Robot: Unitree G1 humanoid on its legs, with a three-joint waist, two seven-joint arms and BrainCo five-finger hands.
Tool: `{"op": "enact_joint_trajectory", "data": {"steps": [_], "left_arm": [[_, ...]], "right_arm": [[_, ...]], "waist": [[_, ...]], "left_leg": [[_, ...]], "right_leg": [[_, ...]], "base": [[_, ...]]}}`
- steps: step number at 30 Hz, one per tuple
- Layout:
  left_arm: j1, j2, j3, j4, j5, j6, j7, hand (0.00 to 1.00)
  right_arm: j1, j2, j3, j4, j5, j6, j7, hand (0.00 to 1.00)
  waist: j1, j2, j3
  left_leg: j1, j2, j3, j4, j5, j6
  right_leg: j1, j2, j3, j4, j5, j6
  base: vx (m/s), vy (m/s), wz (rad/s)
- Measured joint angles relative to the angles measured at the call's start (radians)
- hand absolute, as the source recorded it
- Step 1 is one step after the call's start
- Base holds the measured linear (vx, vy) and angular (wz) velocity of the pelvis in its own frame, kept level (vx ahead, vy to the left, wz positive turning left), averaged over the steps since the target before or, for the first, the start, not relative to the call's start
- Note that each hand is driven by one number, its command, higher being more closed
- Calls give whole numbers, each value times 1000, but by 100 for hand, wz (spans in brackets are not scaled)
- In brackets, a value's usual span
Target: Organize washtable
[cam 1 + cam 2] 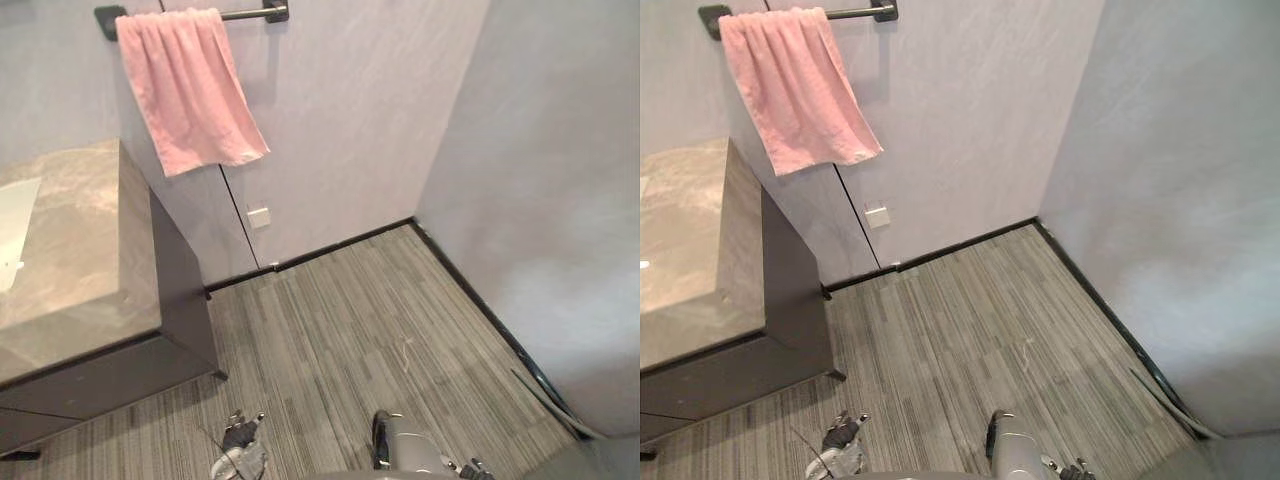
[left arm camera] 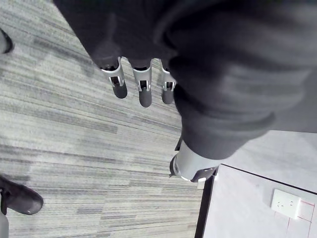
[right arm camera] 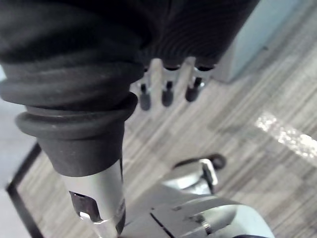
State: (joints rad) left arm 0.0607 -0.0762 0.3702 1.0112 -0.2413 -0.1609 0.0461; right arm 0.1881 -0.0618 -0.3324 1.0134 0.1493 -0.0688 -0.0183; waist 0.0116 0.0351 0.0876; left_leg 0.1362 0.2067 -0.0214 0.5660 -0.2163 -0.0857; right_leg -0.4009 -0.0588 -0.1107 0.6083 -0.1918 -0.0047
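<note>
The washtable [image 1: 75,260] stands at the left, a marble top on a dark cabinet, with the pale edge of a basin [image 1: 14,228] at its far left. Above it a pink towel [image 1: 190,85] hangs over a dark wall bar [image 1: 250,13]. In the left wrist view my left hand [image 2: 144,89] hangs over the striped floor, fingers straight and holding nothing. My right hand [image 3: 168,94] also hangs low above the floor, fingers straight and empty.
Grey striped flooring [image 1: 370,320] runs to a corner of two pale walls with a dark skirting. A white wall socket [image 1: 259,217] sits low beside the cabinet. A dark foot of my own base stands on the floor near my left hand.
</note>
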Motion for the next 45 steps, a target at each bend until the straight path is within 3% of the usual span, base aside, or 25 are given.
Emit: {"op": "enact_joint_trajectory", "data": {"steps": [2, 3, 4, 6, 8, 10, 12, 13, 14, 15, 16, 17, 19, 20, 22, 25, 27, 28, 29, 33, 35, 40, 42, 43, 45], "left_arm": [[8, 1, 30, 0, 0, 1, 1, 0], [14, 7, 35, -6, -1, 2, 1, 0], [16, 15, 34, -20, -1, 1, 2, 0], [13, 32, 18, -45, -1, -1, 1, 0], [12, 37, -18, -61, -3, -4, 1, 0], [21, 42, -50, -60, -5, -6, 3, 0], [46, 44, -65, -59, -5, -10, 4, 0], [71, 38, -73, -56, -21, -11, 7, 0], [76, 46, -75, -58, -32, -18, 21, 0], [78, 53, -78, -57, -32, -18, 21, 0], [72, 68, -85, -42, -31, -21, 25, 0], [64, 83, -89, -29, -28, -21, 27, 0], [71, 91, -104, -32, -27, -17, 47, 0], [77, 92, -103, -43, -27, -17, 51, 0], [95, 85, -103, -114, -27, -18, 69, 0], [113, 79, -100, -267, -27, -23, 103, 0], [125, 78, -103, -369, -25, -28, 126, 0], [139, 78, -103, -435, -24, -33, 140, 0], [163, 47, -101, -563, -18, -42, 164, 0], [192, 5, -102, -866, 119, -46, 260, 0], [197, 5, -101, -959, 194, -44, 324, 0], [227, 5, -86, -1133, 372, -40, 450, 0], [305, -6, -83, -1219, 407, -39, 477, 0], [364, -23, -76, -1266, 437, -39, 488, 0], [436, -43, -66, -1313, 475, -39, 503, 0]], "right_arm": [[-4, -3, 2, 5, -3, 1, -3, 0], [-12, -6, 11, 5, -2, 0, -6, 0], [-23, -5, 24, 5, -1, 0, -7, 0], [-43, 2, 48, 2, 0, -3, -8, 0], [-69, 0, 58, 1, 8, -3, -11, 0], [-95, 5, 57, 2, 28, -4, -21, 0], [-116, -1, 55, 4, 45, -4, -24, 0], [-126, -5, 56, 3, 49, -9, -27, 0], [-128, 1, 56, 3, 49, -12, -27, 0], [-127, 6, 56, 2, 49, -13, -28, 0], [-121, 12, 54, -3, 50, -22, -31, 0], [-132, 22, 60, -27, 50, -24, -42, 0], [-115, 38, 114, -105, 51, -26, -50, 0], [-100, 37, 160, -160, 50, -34, -48, 0], [-66, 38, 223, -306, 44, -43, -48, 0], [-29, 53, 272, -518, 35, -78, -57, 0], [5, 55, 287, -629, 28, -92, -74, 0], [21, 56, 299, -672, 23, -104, -84, 0], [43, 49, 317, -730, 4, -114, -92, 0], [84, 35, 378, -899, -11, -123, -91, 0], [96, 37, 408, -957, -38, -125, -92, 0], [114, 45, 438, -1057, -39, -159, -90, 0], [144, 40, 454, -1076, -37, -162, -85, 0], [159, 39, 470, -1071, -32, -161, -79, 0], [188, 56, 505, -1071, -30, -161, -62, 0]], "waist": [[5, -1, 8], [6, 6, 17], [10, -9, 31], [28, -37, 43], [35, -33, 45], [35, -22, 43], [41, -11, 35], [64, -5, 23], [82, -26, 5], [83, -37, -13], [81, -62, -23], [63, -76, -13], [46, -87, 8], [46, -82, 11], [46, -68, 15], [27, -64, 19], [26, -73, 14], [24, -88, 9], [29, -70, 8], [32, -20, 26], [39, -33, 35], [57, -67, 40], [56, -40, 25], [57, -26, 19], [58, -58, 16]], "left_leg": [[-102, 32, -35, 239, 87, 12], [-179, 69, -17, 407, 82, 9], [-225, 83, 13, 488, 80, 11], [-324, 84, 91, 531, 70, 14], [-426, 62, 174, 429, 41, 16], [-474, 6, 283, 131, 40, 21], [-462, -52, 294, -112, 59, 4], [-455, -88, 268, -206, 133, 36], [-464, -139, 248, -207, 166, 89], [-461, -165, 247, -200, 153, 108], [-444, -201, 248, -190, 120, 138], [-407, -226, 245, -176, 93, 158], [-297, -244, 229, -202, 53, 175], [-247, -243, 222, -220, 44, 178], [-150, -229, 202, -280, 20, 173], [-85, -205, 162, -307, -14, 140], [-68, -198, 148, -301, -42, 107], [-65, -209, 135, -289, -62, 94], [-37, -180, 100, -265, -97, 72], [-85, -118, 81, -67, -98, 59], [-145, -87, 96, 78, -96, 40], [-211, -1, 164, -32, -87, 48], [-210, 23, 149, -156, 72, 86], [-201, 15, 133, -181, 49, 8], [-192, -25, 134, -228, 42, 3]], "right_leg": [[60, 27, -22, -5, -43, -30], [134, 51, -35, -32, -50, -39], [193, 60, -40, -66, -55, -49], [298, 56, -48, -150, -73, -56], [363, 44, -75, -202, -97, -51], [422, 24, -114, -229, -133, -21], [451, 19, -117, -255, -155, 9], [461, 16, -98, -268, -169, 24], [473, -12, -82, -273, -192, 56], [474, -32, -82, -263, -200, 70], [445, -67, -37, -146, -213, 105], [375, -89, 35, 76, -167, 161], [291, -99, 92, 359, -73, 160], [260, -100, 91, 425, -79, 148], [196, -81, 76, 427, -100, 112], [116, -48, 48, 160, -115, 93], [121, -27, 61, -74, -65, 77], [125, -31, 71, -147, 22, 50], [158, -18, 50, -130, 43, 23], [233, 11, -8, -141, -15, -20], [281, 8, -20, -158, -25, -37], [315, -60, -29, -178, -39, -18], [316, -61, -30, -173, -57, 23], [324, -70, -29, -168, -68, 49], [344, -121, -62, -186, -64, 81]], "base": [[565, -415, 28], [520, -391, 19], [389, -296, 21], [287, -224, 20], [213, -123, 43], [327, -7, 59], [314, 61, 12], [436, 158, -26], [490, 178, -24], [588, 133, 10], [617, 111, 41], [605, 101, 49], [550, 105, 34], [598, 83, 14], [436, 26, 10], [408, -85, 39], [261, -114, 37], [437, -176, 51], [375, -150, 44], [354, -180, 35], [207, -79, 19], [113, 25, 7], [37, 190, 10], [62, 292, 23], [58, 303, 60]]}}
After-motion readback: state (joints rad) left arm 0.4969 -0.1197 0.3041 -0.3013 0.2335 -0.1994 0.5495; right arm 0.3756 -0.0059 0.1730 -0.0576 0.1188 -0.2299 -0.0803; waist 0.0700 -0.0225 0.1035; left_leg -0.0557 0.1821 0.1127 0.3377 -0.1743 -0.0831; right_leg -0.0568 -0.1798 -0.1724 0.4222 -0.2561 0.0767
